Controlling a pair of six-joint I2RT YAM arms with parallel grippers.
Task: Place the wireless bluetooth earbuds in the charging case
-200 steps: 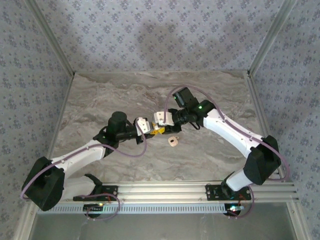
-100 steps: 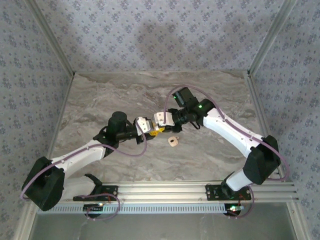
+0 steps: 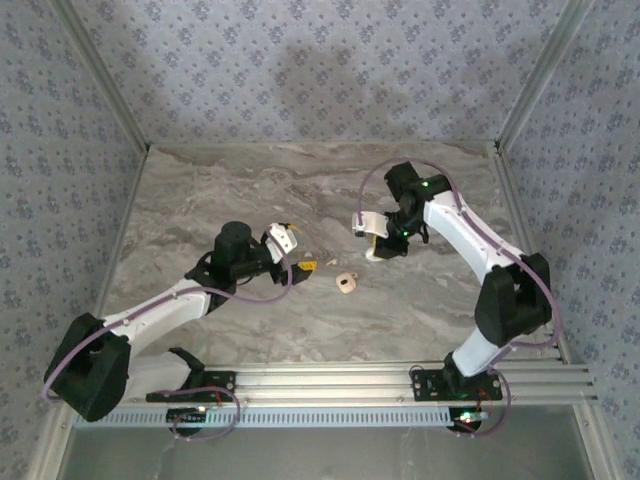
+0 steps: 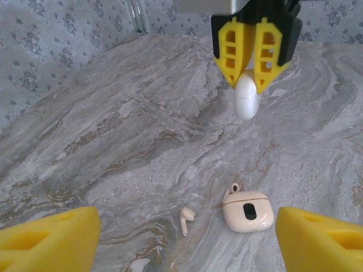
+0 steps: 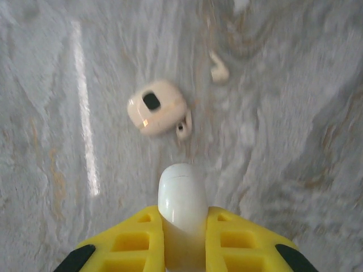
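Up in the air over the marbled table (image 3: 200, 200), pinched firmly between the yellow fingers of the right gripper (image 5: 182, 218): the white charging case (image 5: 181, 192), seam line closed, rounded end poking out past the fingertips. Gripped at one end, probably to leave the other end free for opening. From the left wrist, seen head-on and raised clear of the surface.

Down on the table, both wireless bluetooth earbuds (image 4: 185, 220), neither in the case yet. One lying alone on its side. The other earbud (image 4: 232, 188) tucked right against the edge of a tan rounded-square shell (image 4: 247, 211) with a dark oval opening on top. Near each other, out in the open between the two arms, easy to come down on from above.

Left gripper (image 3: 298, 248) spread wide, holding nothing, yellow fingertips (image 4: 48, 238) framing the earbuds in its own wrist view. Looks lined up for picking the loose one. Tiny and smooth, likely to slip or roll in a pinch.

Early going, by the look of it: case to be opened first, then two small pickups and two precise drops.
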